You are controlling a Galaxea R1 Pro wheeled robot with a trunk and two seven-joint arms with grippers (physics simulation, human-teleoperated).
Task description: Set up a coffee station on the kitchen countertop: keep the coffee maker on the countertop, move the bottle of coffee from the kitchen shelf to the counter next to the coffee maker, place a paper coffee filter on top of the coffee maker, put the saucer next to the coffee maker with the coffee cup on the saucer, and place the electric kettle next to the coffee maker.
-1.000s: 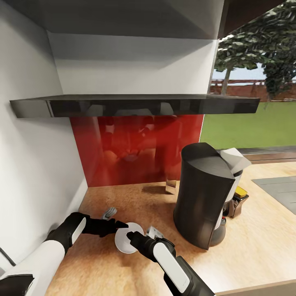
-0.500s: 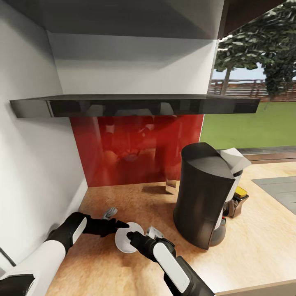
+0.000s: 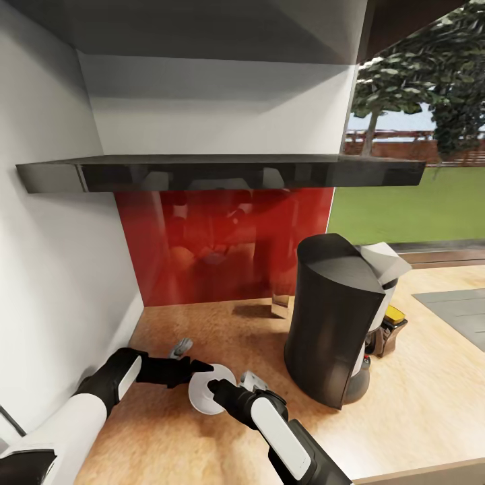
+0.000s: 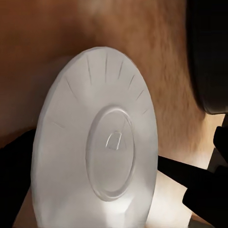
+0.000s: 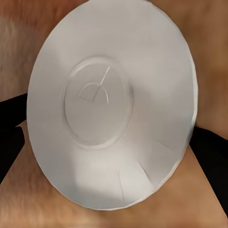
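The white saucer (image 3: 204, 399) is low over the kitchen countertop (image 3: 417, 404), left of the coffee maker (image 3: 331, 316), and both grippers meet at it. My left gripper (image 3: 197, 370) reaches its upper left rim; the saucer (image 4: 97, 147) shows slanted, with a dark finger (image 4: 14, 180) at one edge. My right gripper (image 3: 217, 389) lies over its lower right; the saucer (image 5: 111, 102) sits face-on between black fingers (image 5: 10, 128) at opposite rims. The bottle of coffee (image 3: 391, 330) stands behind the coffee maker. The kitchen shelf (image 3: 222, 172) hangs above. The coffee cup and electric kettle are out of view.
A white wall (image 3: 60, 283) closes the corner at the left and a red backsplash (image 3: 222, 249) runs along the back. A grey inset surface (image 3: 458, 313) lies at the far right of the countertop. Bare countertop stretches in front of the coffee maker.
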